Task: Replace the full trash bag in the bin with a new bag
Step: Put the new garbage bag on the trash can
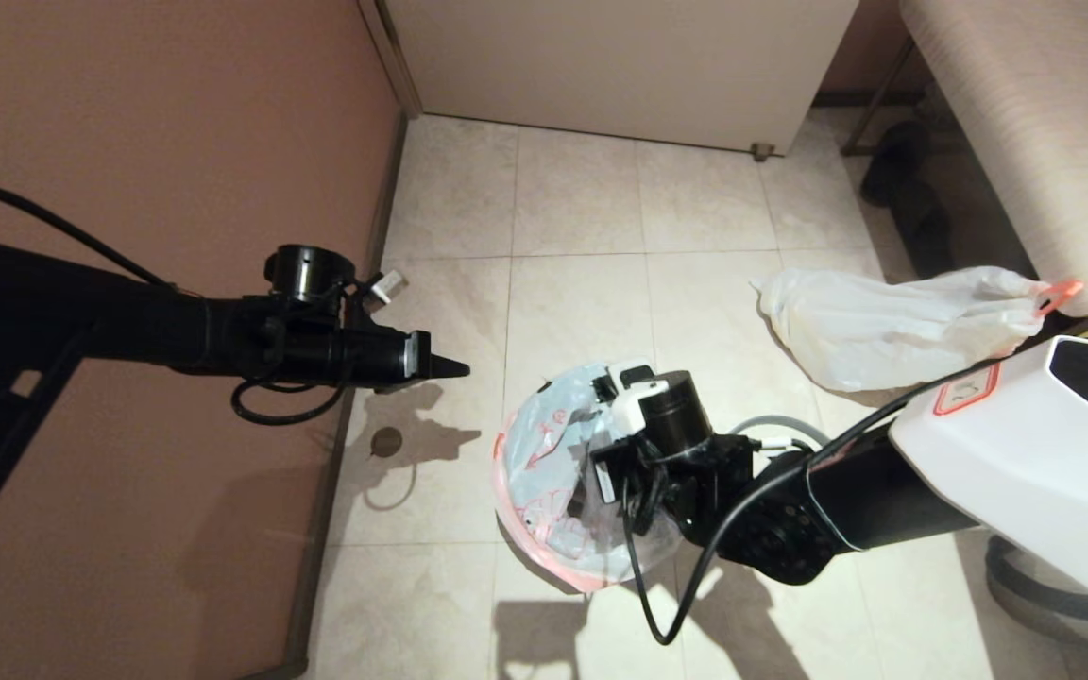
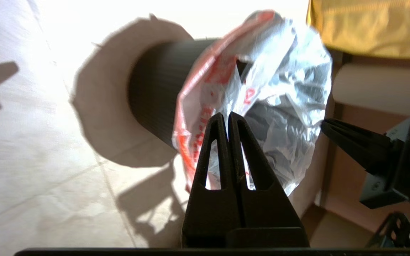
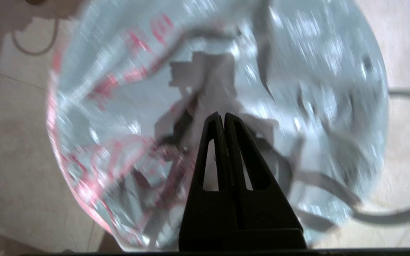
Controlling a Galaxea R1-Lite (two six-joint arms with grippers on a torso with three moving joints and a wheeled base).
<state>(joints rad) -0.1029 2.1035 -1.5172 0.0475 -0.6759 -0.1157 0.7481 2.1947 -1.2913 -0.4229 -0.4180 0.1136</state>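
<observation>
Right now, from my remote seat, I see the bin (image 2: 155,96) standing on the tiled floor (image 1: 582,217), and I place everything else from it. The new bag (image 1: 553,472), thin white plastic with orange-red print, lines the bin's mouth and folds out over its rim. My right pincer (image 3: 220,115) is clenched with nothing between its fingers, pointing down into the bag's crumpled opening. My left pincer (image 1: 450,368) is also clenched and empty, held slanting downward in the air off to the wall side of the bin, apart from it. The full trash bag (image 1: 893,326), bulging and nearly plain with an orange tab, lies on the floor beyond the bin. A grey hoop (image 1: 780,430) lies on the floor just beside the bin.
</observation>
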